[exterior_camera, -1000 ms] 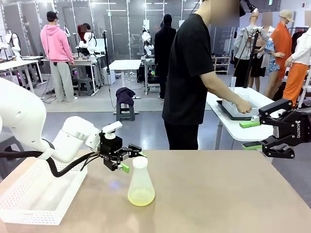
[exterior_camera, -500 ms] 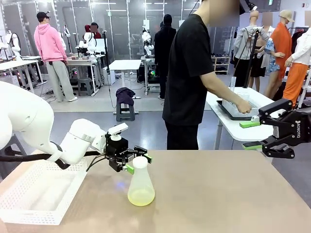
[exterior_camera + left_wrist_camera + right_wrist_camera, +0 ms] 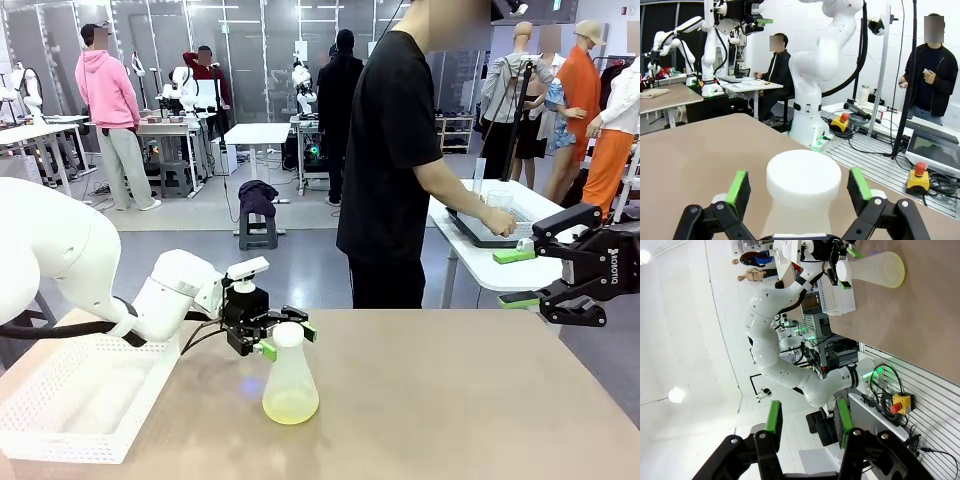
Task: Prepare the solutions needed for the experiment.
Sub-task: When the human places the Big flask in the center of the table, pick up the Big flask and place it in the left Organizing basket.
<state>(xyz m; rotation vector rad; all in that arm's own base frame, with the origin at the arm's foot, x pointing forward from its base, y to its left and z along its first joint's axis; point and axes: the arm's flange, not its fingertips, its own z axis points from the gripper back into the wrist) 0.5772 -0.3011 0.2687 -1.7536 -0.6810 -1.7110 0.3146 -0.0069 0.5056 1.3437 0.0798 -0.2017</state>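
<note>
A frosted conical flask [image 3: 291, 378] stands on the tan table [image 3: 450, 400], topped by a white round cap [image 3: 288, 332]. The solutions are a thin pale yellow-green layer [image 3: 291, 406] at its bottom. My left gripper [image 3: 288, 341] is open, with one finger on each side of the capped neck. In the left wrist view the cap [image 3: 803, 177] sits between the green pads [image 3: 737, 186], with a gap on both sides. My right gripper [image 3: 522, 278] hangs open and empty off the table's right edge. From the right wrist view the flask [image 3: 875, 269] lies far off, beyond my open right gripper [image 3: 808, 417].
A white perforated basket [image 3: 70, 405] sits at the table's left front, under my left arm. A person in a black shirt [image 3: 390, 150] stands past the far edge, hands at a tray [image 3: 478, 232] on a white side table.
My left gripper has moved right, from beside the flask's neck to straddling the cap. The right gripper and the flask have not moved.
</note>
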